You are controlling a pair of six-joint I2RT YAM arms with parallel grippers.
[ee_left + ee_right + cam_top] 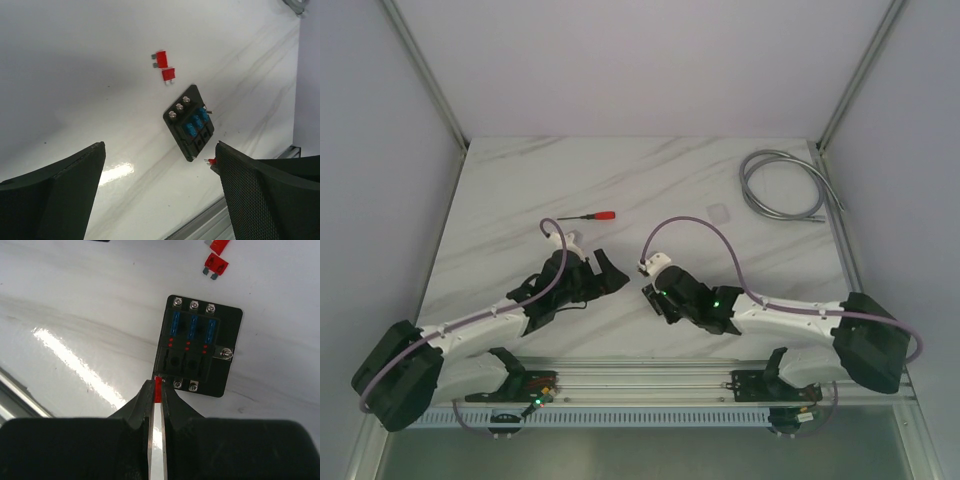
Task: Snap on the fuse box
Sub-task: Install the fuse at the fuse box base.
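So the fuse box (200,352) lies flat on the white marble table (520,200), in the gap between the two arms, and in the right wrist view it's at roughly 1 o'clock from the right gripper (158,390). That gripper's fingers are pinched narrow on a little red fuse (158,384), whose tip is just at the box's near left corner. Can't tell if it's touching the plastic or not. The left gripper (160,155) is spread wide with nothing in it, and the box sits at about 1 o'clock in its wrist view. Three blue fuses (192,326) are already seated in the far row, and the near row of slots (182,361) looks empty. Two loose red fuses (165,66) lie on the table at about 11 o'clock of the box in the left wrist view. The clear lid (718,212) is well apart, at about 1 o'clock from the right arm in the top view. It reads like the fuse-loading step, with the snap-on not yet started. The next move probably calls for nudging the held fuse toward 1 o'clock over an empty slot, squaring up the blades, then pressing straight down. The free left gripper could steady the box so it doesn't skate.
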